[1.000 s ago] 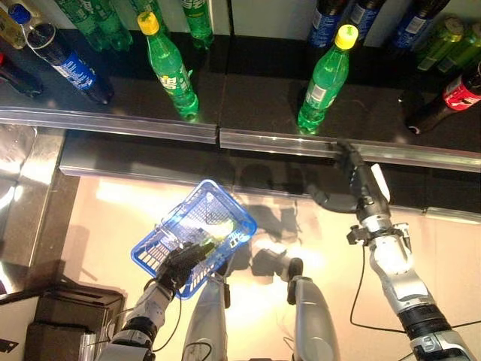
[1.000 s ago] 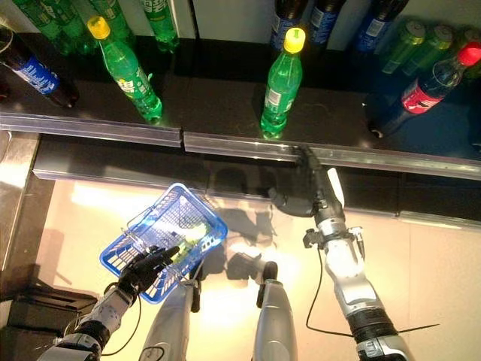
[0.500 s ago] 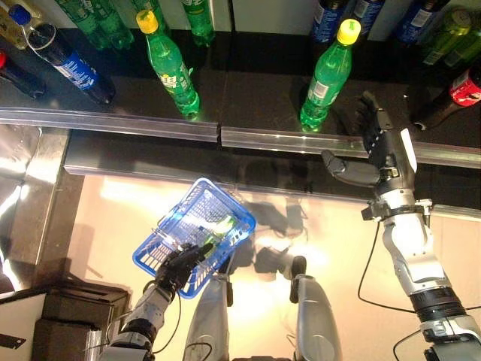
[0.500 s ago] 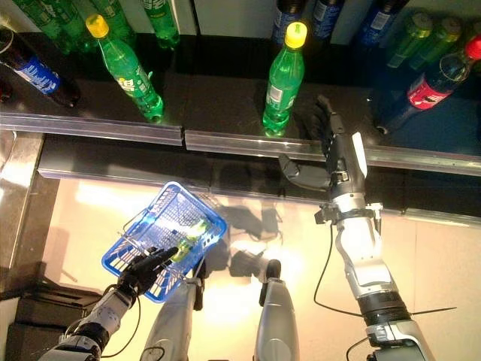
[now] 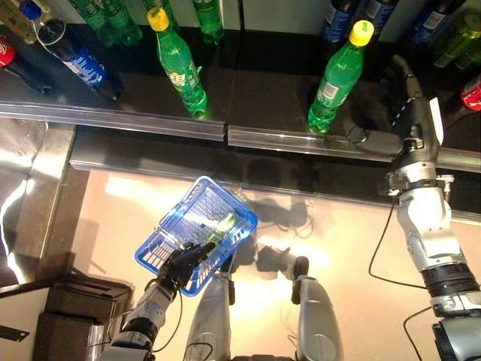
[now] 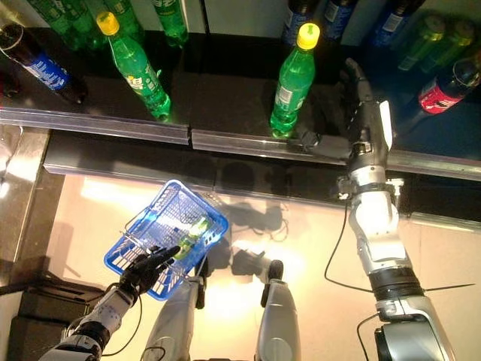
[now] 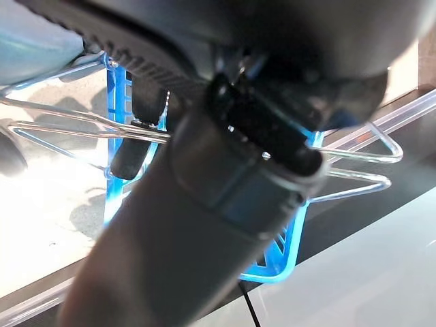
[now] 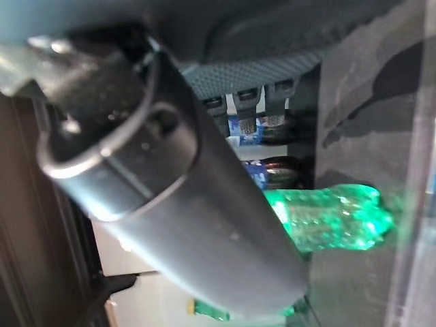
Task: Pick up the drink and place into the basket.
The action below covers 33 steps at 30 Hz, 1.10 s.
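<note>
A green bottle with a yellow cap (image 5: pixel 338 79) stands on the dark shelf (image 5: pixel 255 98) near its front edge. My right hand (image 5: pixel 402 113) is open just right of it, fingers straight over the shelf, thumb reaching toward the bottle's base, apart from it. The bottle shows green in the right wrist view (image 8: pixel 327 218) past the thumb (image 8: pixel 177 204). My left hand (image 5: pixel 180 263) is shut on the wire handles of the blue basket (image 5: pixel 197 233), which hangs low at the left. A green drink (image 5: pixel 222 226) lies in it. The handles show in the left wrist view (image 7: pixel 354 170).
Another green bottle with a yellow cap (image 5: pixel 176 64) stands further left on the shelf. A dark blue-labelled bottle and a dark red-labelled one stand at the far left, and more bottles (image 5: pixel 346 11) along the back. A red-labelled bottle (image 5: pixel 472 90) is at the right edge. A metal rail (image 5: pixel 150 120) fronts the shelf.
My right hand has risen from below the shelf rail to over the shelf, close beside the green bottle. The view has shifted a little. The blue basket hangs as before.
</note>
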{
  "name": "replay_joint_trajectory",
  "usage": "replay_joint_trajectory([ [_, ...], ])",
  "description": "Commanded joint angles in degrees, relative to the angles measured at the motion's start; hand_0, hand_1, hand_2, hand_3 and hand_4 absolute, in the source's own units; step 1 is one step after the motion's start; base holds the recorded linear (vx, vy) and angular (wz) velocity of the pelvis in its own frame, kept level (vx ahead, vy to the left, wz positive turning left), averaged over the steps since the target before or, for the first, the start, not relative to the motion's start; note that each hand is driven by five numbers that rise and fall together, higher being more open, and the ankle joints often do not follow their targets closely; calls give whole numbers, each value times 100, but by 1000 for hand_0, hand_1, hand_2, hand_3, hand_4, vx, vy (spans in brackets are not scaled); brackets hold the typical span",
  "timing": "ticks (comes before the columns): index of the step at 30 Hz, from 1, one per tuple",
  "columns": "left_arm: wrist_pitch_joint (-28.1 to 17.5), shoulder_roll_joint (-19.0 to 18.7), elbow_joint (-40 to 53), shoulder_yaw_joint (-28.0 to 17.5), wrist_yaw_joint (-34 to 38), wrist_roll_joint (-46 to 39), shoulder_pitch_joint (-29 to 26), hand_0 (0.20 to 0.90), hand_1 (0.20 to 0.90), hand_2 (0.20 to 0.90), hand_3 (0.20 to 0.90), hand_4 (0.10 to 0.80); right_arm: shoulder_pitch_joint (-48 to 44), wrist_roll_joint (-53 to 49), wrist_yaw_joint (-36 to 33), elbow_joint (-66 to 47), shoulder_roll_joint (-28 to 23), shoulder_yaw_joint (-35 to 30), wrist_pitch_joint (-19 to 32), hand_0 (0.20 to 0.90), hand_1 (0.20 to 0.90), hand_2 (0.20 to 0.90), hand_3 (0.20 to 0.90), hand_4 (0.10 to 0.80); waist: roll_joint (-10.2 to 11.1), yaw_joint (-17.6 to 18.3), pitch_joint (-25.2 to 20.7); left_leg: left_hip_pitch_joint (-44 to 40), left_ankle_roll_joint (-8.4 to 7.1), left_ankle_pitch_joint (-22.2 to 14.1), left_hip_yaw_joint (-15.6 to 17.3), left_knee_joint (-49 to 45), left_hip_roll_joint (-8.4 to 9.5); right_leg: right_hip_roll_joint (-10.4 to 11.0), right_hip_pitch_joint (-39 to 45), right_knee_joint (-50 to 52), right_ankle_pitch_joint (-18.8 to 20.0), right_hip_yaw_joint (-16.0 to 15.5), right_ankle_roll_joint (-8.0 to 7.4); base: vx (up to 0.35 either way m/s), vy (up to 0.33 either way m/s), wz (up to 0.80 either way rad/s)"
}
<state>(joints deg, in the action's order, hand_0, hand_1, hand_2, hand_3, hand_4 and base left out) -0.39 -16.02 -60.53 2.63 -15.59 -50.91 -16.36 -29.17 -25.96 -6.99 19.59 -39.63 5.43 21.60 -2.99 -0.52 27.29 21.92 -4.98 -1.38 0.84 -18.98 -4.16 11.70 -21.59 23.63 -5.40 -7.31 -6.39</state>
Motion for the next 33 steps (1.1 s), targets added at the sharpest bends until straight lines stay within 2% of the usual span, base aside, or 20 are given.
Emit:
replay_joint_trajectory([
  [1,170,-402,42,466,-74,318,794,300,300,300,200,100,-695,-320,-24,-257,-373,-260,385,900,900,900,900,800,110,-153,-229,-54,304,-216,111,-196,158,56,136,-414,323,-18,27,0,0,0],
  [33,339,-560,82,909,-51,372,525,300,300,300,200,100,-2596,-736,453,1379,-604,839,-382,900,900,900,900,800,80,-526,-199,-187,341,-159,-1,47,284,113,306,-682,474,-216,-52,2,-1,2],
])
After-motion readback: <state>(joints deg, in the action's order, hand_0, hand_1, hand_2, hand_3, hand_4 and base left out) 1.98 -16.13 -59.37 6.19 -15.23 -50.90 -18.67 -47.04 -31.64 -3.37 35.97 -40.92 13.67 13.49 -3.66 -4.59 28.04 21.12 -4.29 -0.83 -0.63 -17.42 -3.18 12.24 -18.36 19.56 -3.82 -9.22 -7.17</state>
